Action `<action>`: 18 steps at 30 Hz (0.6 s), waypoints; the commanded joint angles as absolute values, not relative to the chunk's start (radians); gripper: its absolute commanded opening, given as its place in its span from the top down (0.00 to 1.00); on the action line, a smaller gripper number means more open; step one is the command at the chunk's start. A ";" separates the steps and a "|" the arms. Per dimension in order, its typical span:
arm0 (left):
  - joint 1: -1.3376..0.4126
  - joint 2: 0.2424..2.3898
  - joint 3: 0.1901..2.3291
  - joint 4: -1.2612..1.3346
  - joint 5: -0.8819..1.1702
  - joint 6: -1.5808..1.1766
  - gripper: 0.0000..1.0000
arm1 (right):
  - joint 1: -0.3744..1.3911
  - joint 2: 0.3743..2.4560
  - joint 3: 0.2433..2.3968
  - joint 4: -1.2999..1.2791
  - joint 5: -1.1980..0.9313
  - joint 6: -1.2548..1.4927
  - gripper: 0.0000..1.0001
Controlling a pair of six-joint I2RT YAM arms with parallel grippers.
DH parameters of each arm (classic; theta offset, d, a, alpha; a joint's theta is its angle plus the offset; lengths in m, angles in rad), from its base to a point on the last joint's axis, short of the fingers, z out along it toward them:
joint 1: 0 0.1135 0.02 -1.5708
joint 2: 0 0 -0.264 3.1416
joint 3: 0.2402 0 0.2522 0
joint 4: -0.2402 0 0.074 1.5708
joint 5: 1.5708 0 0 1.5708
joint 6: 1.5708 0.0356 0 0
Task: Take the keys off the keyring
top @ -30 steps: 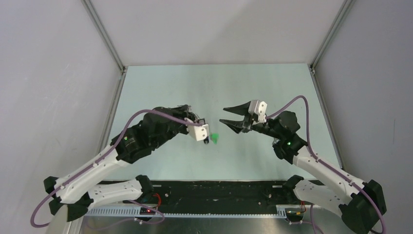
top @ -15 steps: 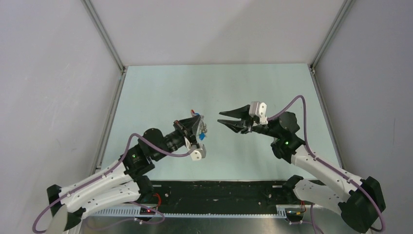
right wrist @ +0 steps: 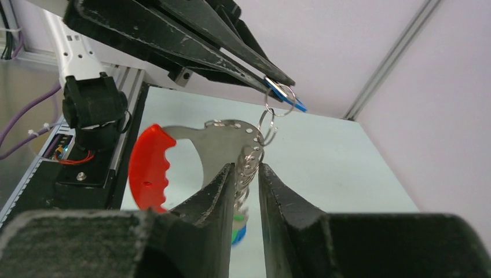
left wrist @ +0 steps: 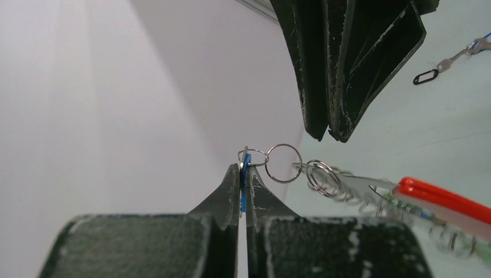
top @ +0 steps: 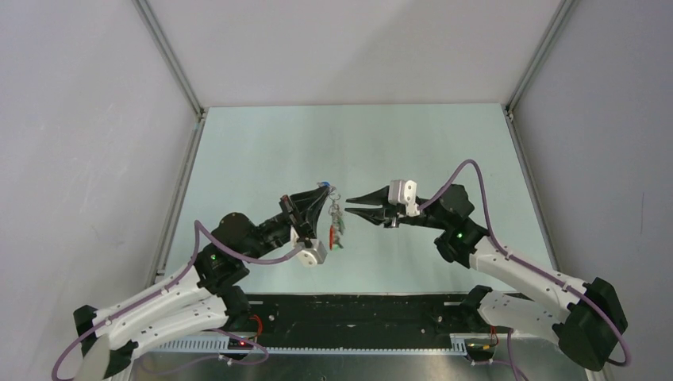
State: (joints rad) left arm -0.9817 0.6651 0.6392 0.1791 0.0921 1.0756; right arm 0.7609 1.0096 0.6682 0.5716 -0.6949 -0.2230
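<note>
My left gripper (left wrist: 244, 168) is shut on a blue-capped key (left wrist: 246, 176), held up above the table. From that key a chain of thin silver rings (left wrist: 284, 163) leads to the keyring (right wrist: 231, 136), a silver plate with a red curved band (right wrist: 151, 168). The bunch (top: 337, 226) hangs between the two arms. My right gripper (right wrist: 248, 168) stands narrowly open, its jaws just short of the stacked rings (right wrist: 250, 159). Green and blue key caps (right wrist: 239, 231) dangle below them, blurred. In the top view my right gripper (top: 350, 205) points left at the bunch.
Another small cluster of keys (left wrist: 463, 52) with a black tag (left wrist: 425, 76) lies on the pale green table (top: 413, 151) further off. Grey walls enclose the table on three sides. A black rail (top: 357, 309) runs along the near edge between the arm bases.
My left arm has drawn back and turned, lifting the bunch by the blue key. My right gripper has moved left towards the hanging rings and its jaws have narrowed.
</note>
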 commanded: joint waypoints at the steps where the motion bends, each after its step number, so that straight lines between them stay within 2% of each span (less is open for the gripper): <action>1: -0.982 0.639 0.630 0.266 0.147 1.053 1.00 | 0.799 1.017 0.701 0.587 -0.672 -0.293 0.74; 18: -0.982 0.607 0.614 0.266 0.192 1.061 1.00 | 0.801 1.063 0.732 0.678 -0.623 -0.257 0.71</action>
